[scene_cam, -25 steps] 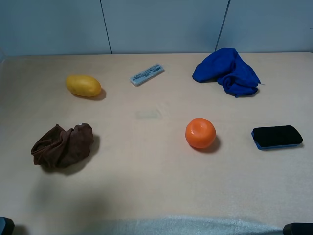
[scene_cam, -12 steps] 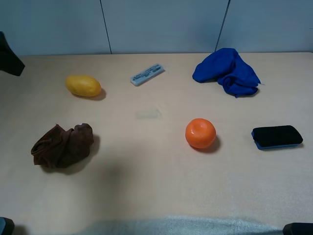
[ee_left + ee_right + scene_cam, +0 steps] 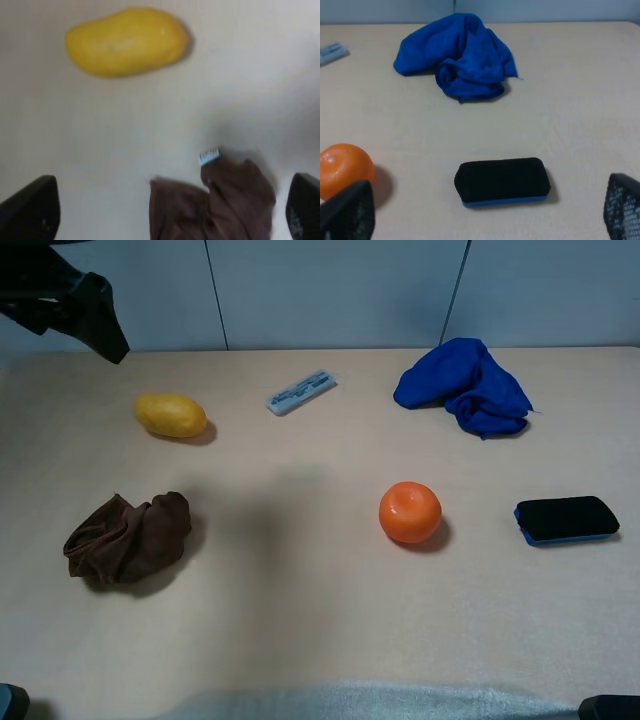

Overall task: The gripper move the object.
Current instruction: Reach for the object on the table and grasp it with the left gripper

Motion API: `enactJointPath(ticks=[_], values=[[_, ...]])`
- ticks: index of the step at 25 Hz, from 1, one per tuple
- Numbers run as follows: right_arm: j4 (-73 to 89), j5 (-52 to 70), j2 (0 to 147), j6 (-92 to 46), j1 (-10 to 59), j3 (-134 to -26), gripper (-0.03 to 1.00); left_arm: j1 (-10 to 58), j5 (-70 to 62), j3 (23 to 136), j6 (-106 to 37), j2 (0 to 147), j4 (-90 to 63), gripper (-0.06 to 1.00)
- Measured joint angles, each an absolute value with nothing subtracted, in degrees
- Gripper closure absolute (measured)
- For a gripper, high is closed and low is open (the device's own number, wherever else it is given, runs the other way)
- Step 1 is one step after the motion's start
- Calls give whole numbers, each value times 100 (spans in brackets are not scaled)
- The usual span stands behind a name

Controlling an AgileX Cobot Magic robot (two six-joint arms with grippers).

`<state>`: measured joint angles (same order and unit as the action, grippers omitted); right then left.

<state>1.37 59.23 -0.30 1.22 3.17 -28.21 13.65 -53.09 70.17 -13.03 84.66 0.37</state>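
Note:
The object, a slim whitish-grey bar [image 3: 300, 391] with dark markings, lies flat at the table's back middle; one end of it also shows in the right wrist view [image 3: 331, 52]. My left gripper [image 3: 88, 312] hangs high at the back left, well left of the bar. In the left wrist view it [image 3: 167, 210] is open and empty above a yellow mango [image 3: 126, 41] and a brown cloth [image 3: 220, 205]. My right gripper [image 3: 485, 210] is open and empty, high at the front right, facing a black-topped blue-edged eraser block [image 3: 502, 181].
The mango [image 3: 171, 414] lies left of the bar and the brown cloth [image 3: 128, 538] at the front left. An orange [image 3: 410, 512] sits right of middle, a blue cloth [image 3: 466, 385] at the back right, and the eraser block [image 3: 566, 519] at the far right.
My left arm has come into the exterior view at the upper left and moved rightward. Its shadow has shifted across the table. No object has moved.

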Motion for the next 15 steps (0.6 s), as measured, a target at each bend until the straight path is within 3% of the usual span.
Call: enactJointPath(ticks=[15], values=[[137, 5923, -30, 122, 317, -2821, 27, 2020, -5144, 8605, -1805, 10621, 31, 4]])
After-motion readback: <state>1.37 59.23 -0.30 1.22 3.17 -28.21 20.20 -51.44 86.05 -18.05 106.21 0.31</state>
